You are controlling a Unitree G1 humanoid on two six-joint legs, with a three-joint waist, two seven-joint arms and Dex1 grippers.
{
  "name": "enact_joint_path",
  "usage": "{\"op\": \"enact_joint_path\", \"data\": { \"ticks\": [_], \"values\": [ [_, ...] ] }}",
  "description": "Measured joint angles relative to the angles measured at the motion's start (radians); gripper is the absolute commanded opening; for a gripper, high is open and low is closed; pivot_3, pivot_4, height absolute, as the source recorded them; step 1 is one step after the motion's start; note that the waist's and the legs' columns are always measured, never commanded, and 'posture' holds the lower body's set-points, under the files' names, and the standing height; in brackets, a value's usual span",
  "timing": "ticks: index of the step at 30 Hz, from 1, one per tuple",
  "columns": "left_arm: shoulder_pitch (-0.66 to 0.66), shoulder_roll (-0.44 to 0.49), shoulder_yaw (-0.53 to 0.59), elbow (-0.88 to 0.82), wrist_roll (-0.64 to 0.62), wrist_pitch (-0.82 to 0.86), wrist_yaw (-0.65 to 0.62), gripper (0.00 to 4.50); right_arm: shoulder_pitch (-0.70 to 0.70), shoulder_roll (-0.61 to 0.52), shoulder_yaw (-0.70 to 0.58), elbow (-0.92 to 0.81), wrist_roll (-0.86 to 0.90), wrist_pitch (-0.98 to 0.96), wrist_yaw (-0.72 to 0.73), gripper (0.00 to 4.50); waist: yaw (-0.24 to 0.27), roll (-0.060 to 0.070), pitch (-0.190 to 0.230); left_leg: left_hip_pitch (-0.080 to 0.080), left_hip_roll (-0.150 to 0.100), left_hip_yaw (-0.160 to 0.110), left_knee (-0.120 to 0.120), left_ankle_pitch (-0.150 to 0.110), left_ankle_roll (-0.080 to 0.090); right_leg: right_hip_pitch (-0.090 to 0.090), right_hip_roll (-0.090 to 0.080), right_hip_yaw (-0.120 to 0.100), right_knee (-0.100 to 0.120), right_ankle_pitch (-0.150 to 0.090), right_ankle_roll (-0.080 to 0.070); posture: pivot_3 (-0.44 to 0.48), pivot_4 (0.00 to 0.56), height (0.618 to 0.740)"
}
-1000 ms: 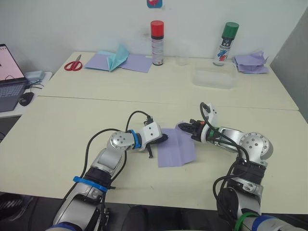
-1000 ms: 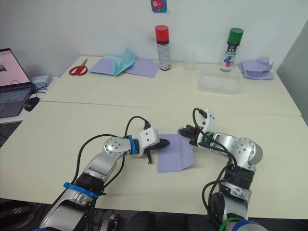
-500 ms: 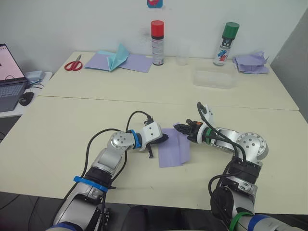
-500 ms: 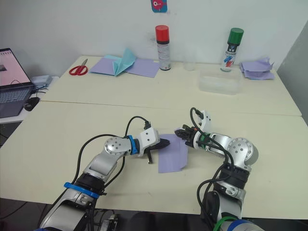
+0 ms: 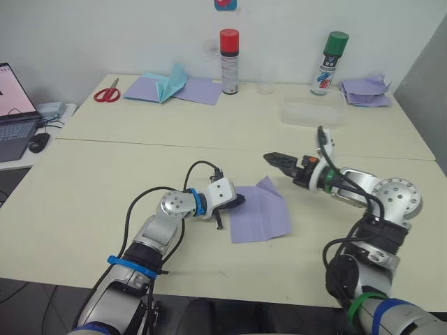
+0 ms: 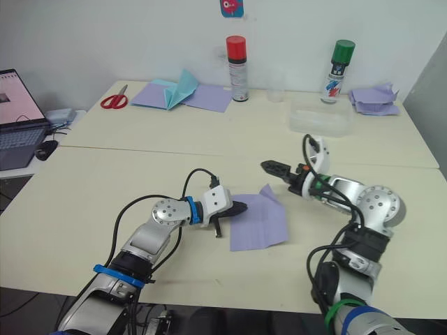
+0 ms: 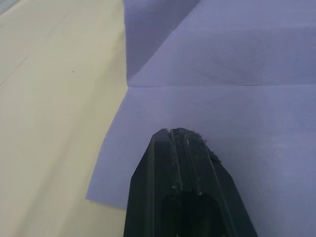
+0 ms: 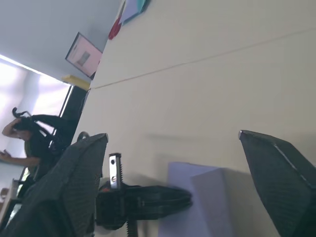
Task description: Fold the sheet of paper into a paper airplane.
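The lavender sheet of paper (image 5: 258,211) lies on the near table with straight creases, and its far right corner (image 5: 267,183) curls up a little. My left gripper (image 5: 239,201) is shut, and its tip rests on the sheet's left edge. In the left wrist view the closed fingers (image 7: 183,132) lie over the creased paper (image 7: 222,74). My right gripper (image 5: 274,158) hovers above the table, to the right of and beyond the sheet, clear of it. Its fingers (image 8: 79,163) stand wide open with nothing between them.
At the back stand a red-capped spray can (image 5: 228,61), a green-capped can (image 5: 329,63) and a clear plastic tray (image 5: 312,112). Scissors (image 5: 106,93), a pale-blue paper shape on lavender sheets (image 5: 170,85) and a heap of lavender papers (image 5: 364,91) lie there. A laptop (image 5: 14,118) sits far left.
My right gripper has opened, let go of the sheet's right corner and drawn back up and to the right. The flap has sprung back, so the sheet lies wider. The left gripper has not moved.
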Motion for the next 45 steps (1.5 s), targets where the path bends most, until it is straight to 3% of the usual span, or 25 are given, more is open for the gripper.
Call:
{"op": "enact_joint_path", "data": {
  "ticks": [2,5,10,16,38,45],
  "values": [
    [0.0,0.001,0.0,0.0,0.0,-0.001,-0.001,0.0,0.039,-0.067,0.058,0.03,-0.009,-0.061,0.044,4.47,0.0,0.0,0.0,0.0,0.0,0.0,0.0,0.0,0.0,0.001,0.0,0.0,-0.003,0.0,0.0,0.0,0.15,0.74],
    [0.0,0.002,0.0,0.0,0.0,-0.002,0.0,0.0,0.093,-0.125,0.138,0.077,-0.036,-0.146,0.095,3.91,-0.001,0.0,0.0,-0.001,0.001,0.001,0.0,0.0,0.0,0.001,0.0,0.0,-0.005,0.0,0.0,0.0,0.15,0.74],
    [0.001,0.001,0.0,-0.002,0.0,-0.002,-0.001,0.0,0.185,-0.171,0.275,0.106,-0.072,-0.251,0.161,2.2,-0.001,0.0,0.0,-0.001,0.001,0.001,0.0,0.0,0.0,0.001,0.0,0.0,-0.005,0.0,0.0,0.0,0.15,0.74],
    [0.001,0.001,0.0,-0.003,0.005,-0.002,0.0,0.0,0.216,-0.169,0.326,0.097,-0.064,-0.265,0.189,0.04,0.0,0.0,0.0,-0.001,0.001,0.001,0.0,0.0,0.0,0.001,-0.001,0.0,-0.005,0.0,0.0,0.0,0.15,0.74],
    [0.006,0.001,-0.001,-0.012,0.012,-0.002,0.002,0.0,0.199,-0.005,0.32,0.018,0.039,-0.177,0.103,0.04,0.0,0.0,0.0,-0.001,0.002,0.0,0.0,0.0,0.0,0.001,-0.001,0.0,-0.005,0.0,0.0,0.0,0.15,0.74],
    [0.007,0.003,0.0,-0.014,0.012,-0.001,0.003,0.0,0.208,0.008,0.394,0.014,0.031,-0.215,0.101,0.04,0.0,0.0,0.0,-0.001,0.002,0.0,0.0,0.0,0.0,0.0,-0.001,0.0,-0.005,0.0,0.0,0.0,0.15,0.74]
  ]
}}
